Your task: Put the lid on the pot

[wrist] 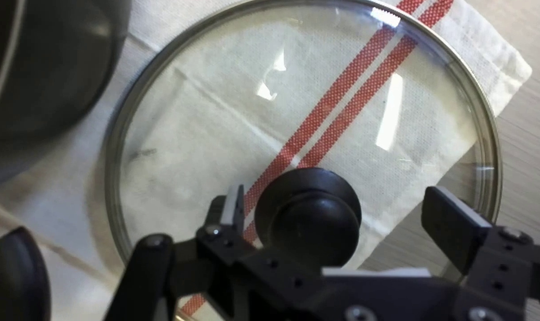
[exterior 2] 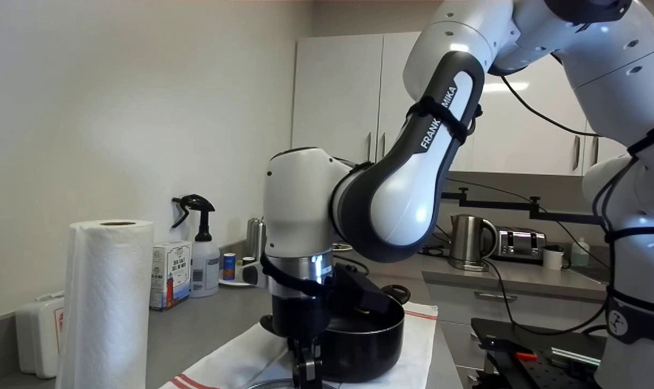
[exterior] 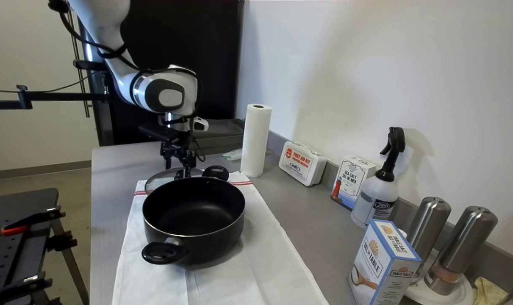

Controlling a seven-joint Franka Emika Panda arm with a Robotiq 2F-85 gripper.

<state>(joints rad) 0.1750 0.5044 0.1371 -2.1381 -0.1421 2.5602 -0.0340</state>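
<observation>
Gray counter [exterior: 303, 216] setup, got the gripper [wrist: 336, 200] spread wide over the lid [wrist: 305, 125] beside the pot [exterior: 209, 248], with its knob [wrist: 312, 218] between fingers [wrist: 232, 205], nearer the pot-side one.

Grey counter [exterior: 307, 212]: white red-striped cloth [exterior: 262, 275], paper roll [exterior: 256, 142], first-aid kit [exterior: 299, 164], sea-salt box [exterior: 351, 182], spray bottle [exterior: 374, 201].

White glare on lid [wrist: 296, 129], soft shadows on wall [exterior: 366, 84]
</observation>
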